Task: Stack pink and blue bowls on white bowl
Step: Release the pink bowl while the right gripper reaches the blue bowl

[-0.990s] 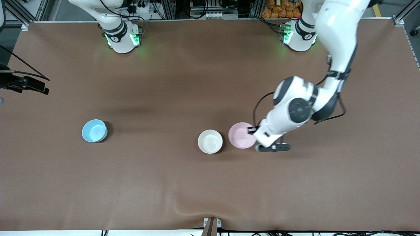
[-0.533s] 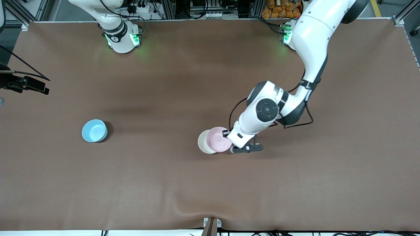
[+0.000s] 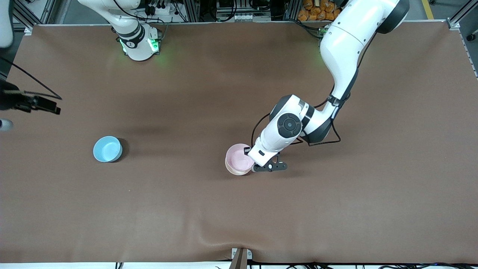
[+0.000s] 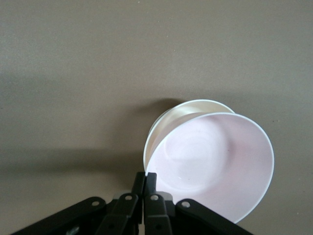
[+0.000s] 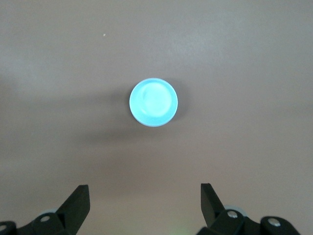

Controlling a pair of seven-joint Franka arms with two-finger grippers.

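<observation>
Gripping the pink bowl (image 4: 215, 166) by its rim, the left gripper (image 4: 145, 188) jaws are clenching it tilted over the white bowl (image 4: 171, 115). The right gripper (image 5: 144, 203) jaws are hanging released, high over the blue bowl (image 5: 153, 103) on the counter (image 3: 186, 209).

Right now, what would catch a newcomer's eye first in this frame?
The left gripper, shut on the rim of the pink bowl, holds it over the white bowl near the table's middle, tilted, with the white rim showing beneath. The blue bowl sits alone toward the right arm's end of the table, with the open right gripper high above it.
</observation>
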